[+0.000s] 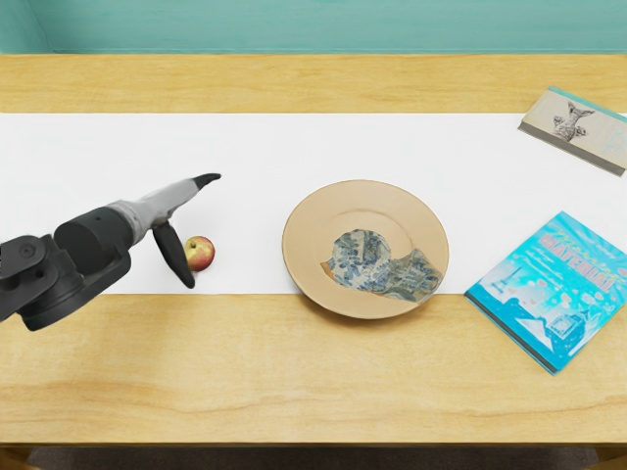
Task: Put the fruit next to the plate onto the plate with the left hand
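1. A small, round red-and-yellow apple [200, 253] sits on the white runner [392, 147] of a wooden table [294, 372], left of the plate [313, 211] and apart from it.
2. The left robot hand [162, 211] is spread wide and holds nothing, one dark finger just beside the apple.
3. The round tan plate shows only a blue patterned centre.
4. A teal book [554, 289] and a grey book [578, 127] lie at right.

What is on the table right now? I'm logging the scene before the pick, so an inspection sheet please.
Surface: wooden table with a white runner across it.
Job's things: apple on the runner, left of the plate and apart from it; no fruit on the plate.
Clutter: teal book and grey book at the right.
Hands: left hand open, holding nothing, just left of the apple; right hand not in view.
Cables: nothing seen.
Surroundings: teal wall behind the table.
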Action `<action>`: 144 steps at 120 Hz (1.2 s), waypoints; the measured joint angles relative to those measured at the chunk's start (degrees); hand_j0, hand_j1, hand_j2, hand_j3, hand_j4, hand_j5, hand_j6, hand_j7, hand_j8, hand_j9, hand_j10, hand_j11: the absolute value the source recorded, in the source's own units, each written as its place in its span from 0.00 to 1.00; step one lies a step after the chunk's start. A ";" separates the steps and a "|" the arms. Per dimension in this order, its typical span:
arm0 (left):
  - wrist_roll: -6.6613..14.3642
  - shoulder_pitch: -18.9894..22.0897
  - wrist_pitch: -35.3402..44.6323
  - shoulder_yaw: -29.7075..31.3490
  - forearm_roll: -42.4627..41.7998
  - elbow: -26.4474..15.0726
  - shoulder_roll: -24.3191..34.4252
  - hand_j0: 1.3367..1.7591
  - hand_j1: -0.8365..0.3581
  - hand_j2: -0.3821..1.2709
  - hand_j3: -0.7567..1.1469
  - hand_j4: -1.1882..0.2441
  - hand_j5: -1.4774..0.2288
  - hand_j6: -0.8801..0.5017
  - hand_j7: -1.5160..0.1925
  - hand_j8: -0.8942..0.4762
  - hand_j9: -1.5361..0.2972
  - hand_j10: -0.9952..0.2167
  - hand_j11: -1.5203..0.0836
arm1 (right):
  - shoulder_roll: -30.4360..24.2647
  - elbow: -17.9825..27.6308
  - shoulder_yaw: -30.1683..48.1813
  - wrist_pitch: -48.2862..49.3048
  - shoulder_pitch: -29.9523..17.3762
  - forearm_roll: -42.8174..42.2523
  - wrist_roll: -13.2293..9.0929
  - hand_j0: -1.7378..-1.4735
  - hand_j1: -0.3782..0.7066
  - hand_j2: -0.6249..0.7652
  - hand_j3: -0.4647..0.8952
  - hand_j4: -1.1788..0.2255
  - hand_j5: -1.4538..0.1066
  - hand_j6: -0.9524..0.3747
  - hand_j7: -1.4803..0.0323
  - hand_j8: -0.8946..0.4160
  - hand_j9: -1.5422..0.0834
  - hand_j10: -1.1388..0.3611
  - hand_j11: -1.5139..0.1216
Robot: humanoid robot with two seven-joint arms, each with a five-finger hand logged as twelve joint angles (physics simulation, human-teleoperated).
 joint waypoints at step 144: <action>0.00 2.54 8.30 4.66 7.20 5.91 -6.24 0.76 0.75 0.26 0.40 0.66 0.68 0.46 0.70 0.47 0.67 0.62 0.75 | 0.00 0.01 -0.03 0.00 0.11 -0.03 0.06 0.30 0.03 0.45 0.34 0.84 0.93 0.72 0.98 0.68 0.95 0.76 0.93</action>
